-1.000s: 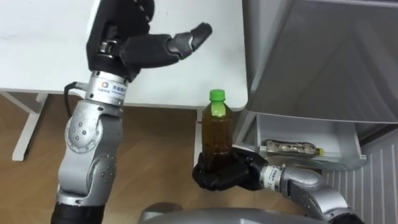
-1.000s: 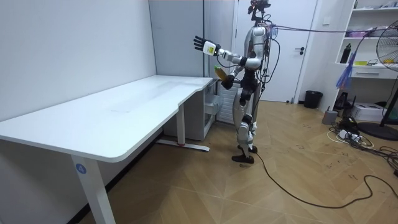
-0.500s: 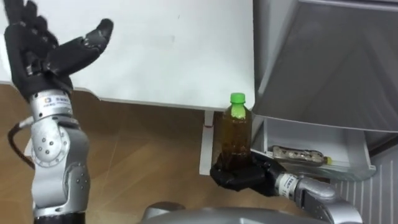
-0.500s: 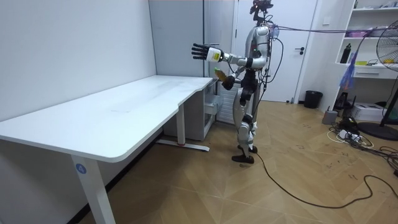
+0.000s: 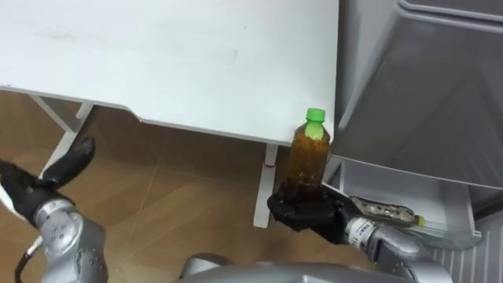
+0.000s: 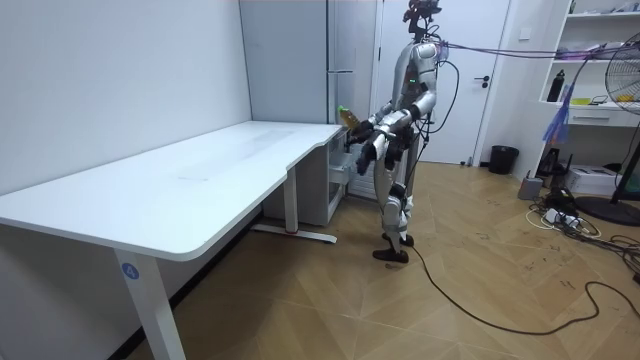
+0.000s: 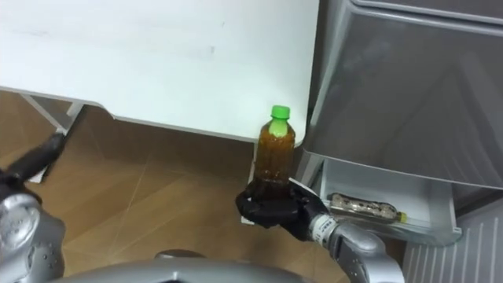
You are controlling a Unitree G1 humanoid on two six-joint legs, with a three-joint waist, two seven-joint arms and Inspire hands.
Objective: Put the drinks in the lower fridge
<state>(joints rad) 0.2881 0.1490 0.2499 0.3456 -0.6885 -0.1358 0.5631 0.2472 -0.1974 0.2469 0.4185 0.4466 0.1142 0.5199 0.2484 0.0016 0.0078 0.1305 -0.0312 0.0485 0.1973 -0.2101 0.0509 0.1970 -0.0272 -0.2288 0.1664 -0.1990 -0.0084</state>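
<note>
right hand (image 5: 302, 214) wrapped round base of drink bottle (image 5: 306, 161) | looks full, top-heavy, smooth plastic | safer hold seems mid-body | left hand (image 5: 35, 185) loose, empty

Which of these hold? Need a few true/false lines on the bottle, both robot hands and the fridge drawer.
1. The right robot hand holds the bottle upright. True.
2. The bottle's cap is red. False: it is green.
3. The fridge drawer is open, with a second bottle lying in it. True.
4. The bottle stands on the desk. False: it is held in the air off the desk's corner, next to the fridge.
5. The left robot hand rests on the desk. False: it is held out over the floor, beside the desk's edge.
</note>
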